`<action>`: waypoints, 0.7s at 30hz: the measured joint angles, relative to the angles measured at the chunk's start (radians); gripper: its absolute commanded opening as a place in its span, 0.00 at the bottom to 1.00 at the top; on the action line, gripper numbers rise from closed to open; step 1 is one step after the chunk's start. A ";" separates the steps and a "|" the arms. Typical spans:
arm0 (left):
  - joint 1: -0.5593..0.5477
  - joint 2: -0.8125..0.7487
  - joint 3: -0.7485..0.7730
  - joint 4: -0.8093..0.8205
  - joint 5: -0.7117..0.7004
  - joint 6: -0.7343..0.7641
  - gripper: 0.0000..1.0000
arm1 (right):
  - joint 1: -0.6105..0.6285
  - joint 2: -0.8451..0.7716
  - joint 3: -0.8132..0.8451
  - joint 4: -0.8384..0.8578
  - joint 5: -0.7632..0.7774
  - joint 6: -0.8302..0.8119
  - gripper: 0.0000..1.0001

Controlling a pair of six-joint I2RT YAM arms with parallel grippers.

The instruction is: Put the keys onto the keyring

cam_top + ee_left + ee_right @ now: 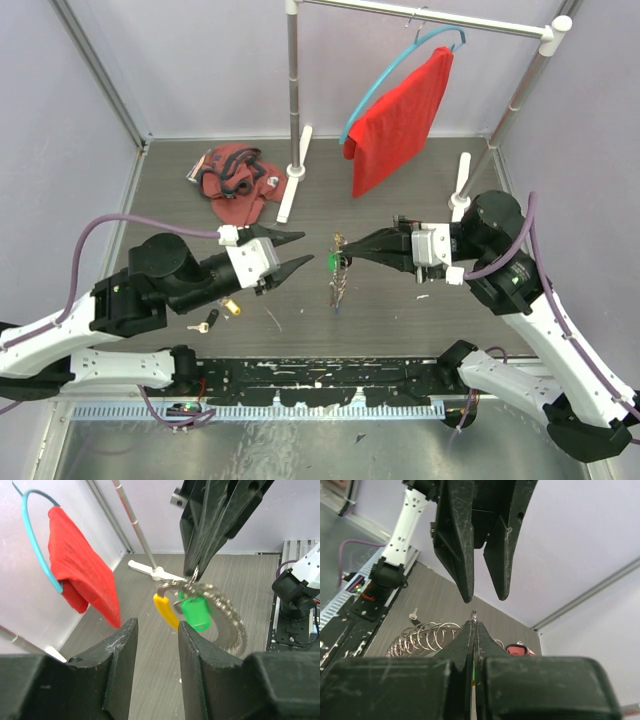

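My right gripper (347,245) is shut on the keyring (192,578), a thin wire loop whose edge pokes out above its closed tips (474,614). A green-headed key (195,611) and a yellow-headed key (164,609) hang from it, along with a chain of silver rings (231,626). My left gripper (296,251) faces it from the left, open with nothing between its fingers (125,647); the hanging keys are just beyond its tips. More keys lie on the table: a yellow one (231,307) and a black one (210,320).
A clothes rack (293,90) stands at the back with a red cloth (400,125) on a blue hanger. A crumpled red garment (235,185) lies at the back left. White rack feet (293,190) rest on the table.
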 measured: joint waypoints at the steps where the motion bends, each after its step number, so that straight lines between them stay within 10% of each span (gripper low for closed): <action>1: 0.000 -0.014 -0.010 -0.001 -0.006 -0.007 0.47 | 0.000 0.011 0.026 -0.047 -0.018 -0.032 0.01; 21: 0.000 -0.052 -0.075 -0.042 0.111 -0.100 0.80 | 0.000 0.185 0.302 -0.559 -0.433 -0.356 0.01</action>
